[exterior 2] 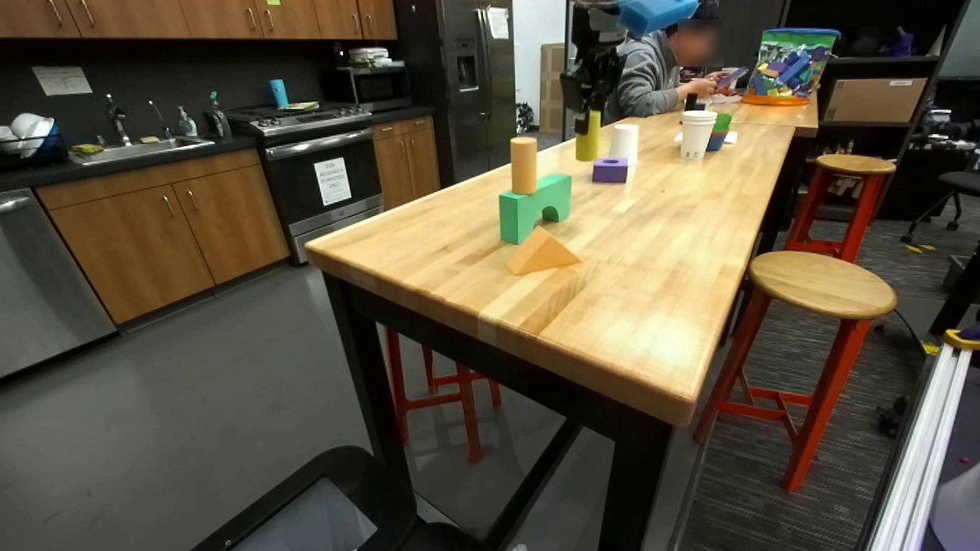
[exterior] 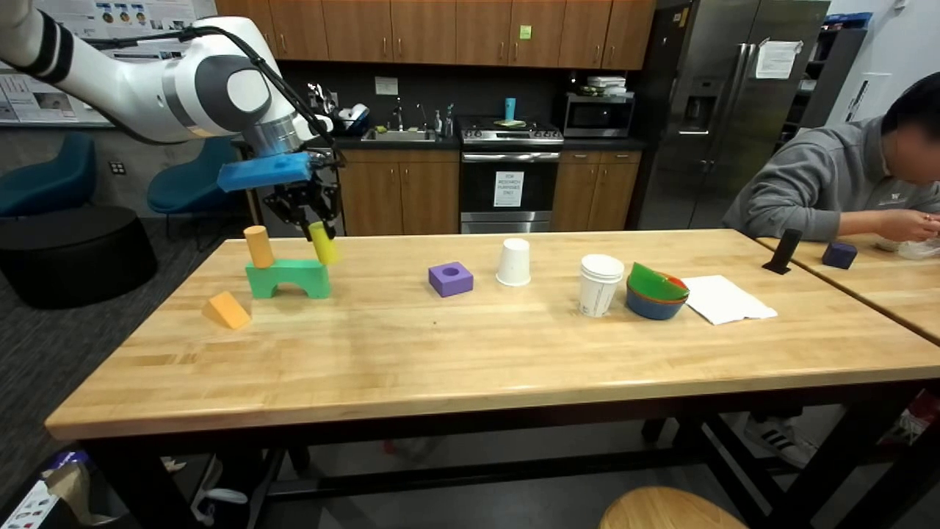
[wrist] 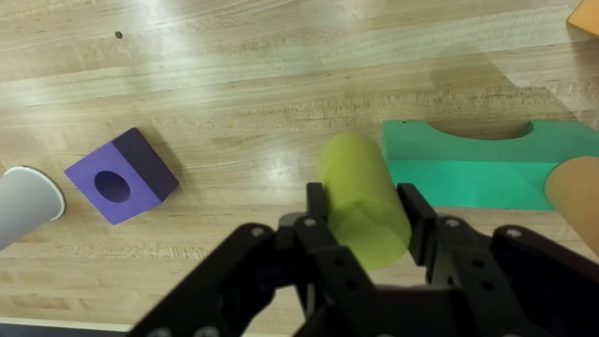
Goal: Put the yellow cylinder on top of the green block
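My gripper (wrist: 361,194) is shut on the yellow cylinder (wrist: 353,159), with one finger pressed to each side. In an exterior view the cylinder (exterior: 323,246) leans slightly and looks raised, its lower end roughly level with the top of the green block (exterior: 294,270). From the wrist, the cylinder hangs just beside the left end of the green block (wrist: 472,185), not over its middle. That block is an arch standing on the table. On its opposite end stands an orange-tan cylinder (exterior 2: 524,164). How far the yellow cylinder (exterior 2: 587,141) is above the table cannot be judged exactly.
An orange wedge (exterior: 229,310) lies close to the green block. Along the table stand a purple block (exterior: 440,288) with a hole, an upturned white cup (exterior: 513,262), stacked cups (exterior: 596,290), bowls (exterior: 653,307) and white paper (exterior: 727,300). A person (exterior: 808,176) sits beyond.
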You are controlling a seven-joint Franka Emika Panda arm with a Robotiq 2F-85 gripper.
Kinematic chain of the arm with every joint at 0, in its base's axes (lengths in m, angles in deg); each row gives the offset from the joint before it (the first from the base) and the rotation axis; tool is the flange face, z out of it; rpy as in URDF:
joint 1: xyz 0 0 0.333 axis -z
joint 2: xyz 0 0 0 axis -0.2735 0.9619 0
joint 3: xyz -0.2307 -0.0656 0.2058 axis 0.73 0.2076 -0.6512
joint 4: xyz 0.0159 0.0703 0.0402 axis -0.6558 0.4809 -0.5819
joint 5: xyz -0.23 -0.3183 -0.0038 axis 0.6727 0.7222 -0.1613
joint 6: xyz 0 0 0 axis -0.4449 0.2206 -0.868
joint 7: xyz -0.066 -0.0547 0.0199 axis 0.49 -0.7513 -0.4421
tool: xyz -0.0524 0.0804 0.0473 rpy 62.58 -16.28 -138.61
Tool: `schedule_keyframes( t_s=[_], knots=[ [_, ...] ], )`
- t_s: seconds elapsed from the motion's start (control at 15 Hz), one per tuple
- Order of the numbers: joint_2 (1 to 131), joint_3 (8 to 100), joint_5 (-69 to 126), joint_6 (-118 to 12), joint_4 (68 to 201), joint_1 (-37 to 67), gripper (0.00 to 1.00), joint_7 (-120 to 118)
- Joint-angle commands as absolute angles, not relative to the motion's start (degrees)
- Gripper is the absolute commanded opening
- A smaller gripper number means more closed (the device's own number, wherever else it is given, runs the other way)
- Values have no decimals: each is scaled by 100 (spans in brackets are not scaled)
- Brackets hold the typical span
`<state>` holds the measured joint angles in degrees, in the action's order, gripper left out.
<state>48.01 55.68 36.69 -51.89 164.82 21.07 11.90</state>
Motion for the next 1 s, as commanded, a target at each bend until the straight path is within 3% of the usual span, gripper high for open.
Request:
schedule_keyframes(
  t_s=[0.0,0.93],
  knots=[
    [4602,5529,3740,-5087,16602,2083,16,1165],
    [4585,5391,3815,-4893,16577,1964,16,1086]
  ],
)
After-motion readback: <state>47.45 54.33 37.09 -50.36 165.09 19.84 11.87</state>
